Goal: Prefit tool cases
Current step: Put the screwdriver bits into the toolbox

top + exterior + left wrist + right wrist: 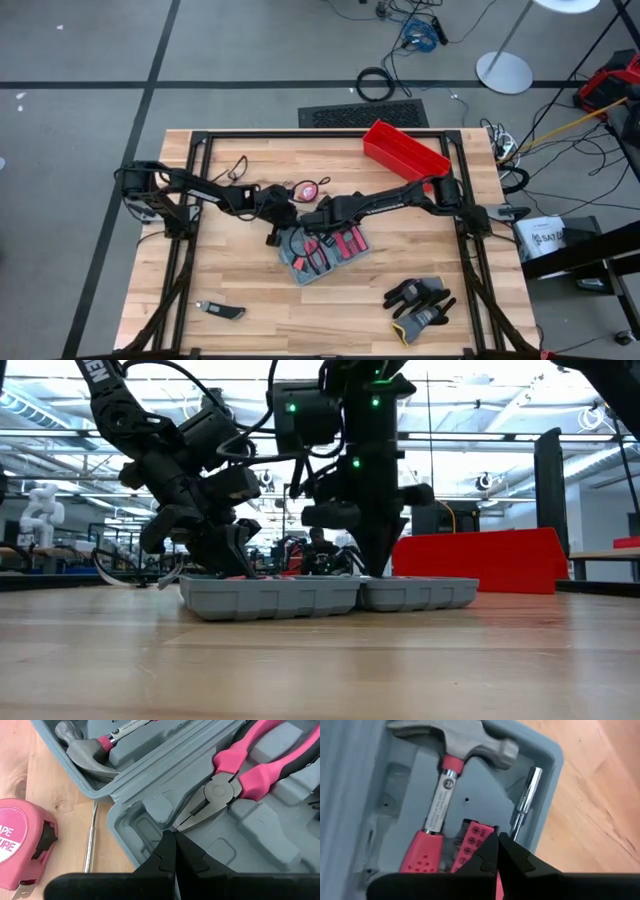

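— Where's the tool case (323, 251) from where you stand?

— Mid-bench, lying open and flat, directly under both arms. The left end effector (172, 836), pinched shut and empty, tips just beside the pliers (240, 780); the right end effector (497, 838), also shut and empty, hangs over the hammer (446, 775) half.

— Its long axis?

— Running from one arm towards the other, I'd judge neither nearer. Grey moulded slots, pink-handled tools.

Two dark, jointed arms were seen, black cables looped along their links, green indicator lights glowed on the housings in the low view, white lettering was printed on one upper link, and each gripper (174, 851) (497, 854) was formed of two matte black tapered fingers.
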You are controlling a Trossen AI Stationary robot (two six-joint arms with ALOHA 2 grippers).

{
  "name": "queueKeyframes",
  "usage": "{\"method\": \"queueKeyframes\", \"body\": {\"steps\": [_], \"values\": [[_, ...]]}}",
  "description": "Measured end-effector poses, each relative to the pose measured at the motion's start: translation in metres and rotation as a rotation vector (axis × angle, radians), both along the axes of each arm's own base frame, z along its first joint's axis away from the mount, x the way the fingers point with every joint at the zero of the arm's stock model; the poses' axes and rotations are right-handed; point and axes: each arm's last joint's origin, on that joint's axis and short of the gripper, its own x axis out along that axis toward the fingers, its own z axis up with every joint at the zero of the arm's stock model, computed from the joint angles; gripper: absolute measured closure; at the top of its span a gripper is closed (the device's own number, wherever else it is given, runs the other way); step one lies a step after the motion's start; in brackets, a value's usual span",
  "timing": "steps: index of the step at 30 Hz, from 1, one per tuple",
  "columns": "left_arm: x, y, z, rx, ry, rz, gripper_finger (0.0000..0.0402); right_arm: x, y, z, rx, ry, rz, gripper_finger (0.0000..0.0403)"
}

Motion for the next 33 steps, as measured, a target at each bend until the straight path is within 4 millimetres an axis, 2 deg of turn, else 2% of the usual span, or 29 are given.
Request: {"method": "queueKeyframes", "body": {"steps": [11, 18, 22, 25, 33], "values": [[-0.001, 0.000, -0.001, -0.002, 0.007, -0.001, 0.0402, 0.003, -0.004, -0.011, 0.081, -0.033, 0.008, 0.0403], [-0.001, 0.000, -0.001, -0.005, 0.013, -0.002, 0.0402, 0.000, -0.003, -0.028, 0.202, -0.061, 0.014, 0.0403], [-0.001, 0.000, -0.001, -0.004, 0.011, -0.002, 0.0402, -0.002, -0.001, -0.032, 0.187, -0.064, 0.002, 0.0403], [-0.001, 0.000, -0.001, -0.003, 0.006, -0.002, 0.0402, -0.003, 0.000, -0.021, 0.139, -0.075, -0.010, 0.0403], [0.000, 0.000, 0.000, 0.000, -0.004, -0.001, 0.0402, -0.003, -0.002, 0.026, 0.075, -0.199, -0.004, 0.0403]]}}
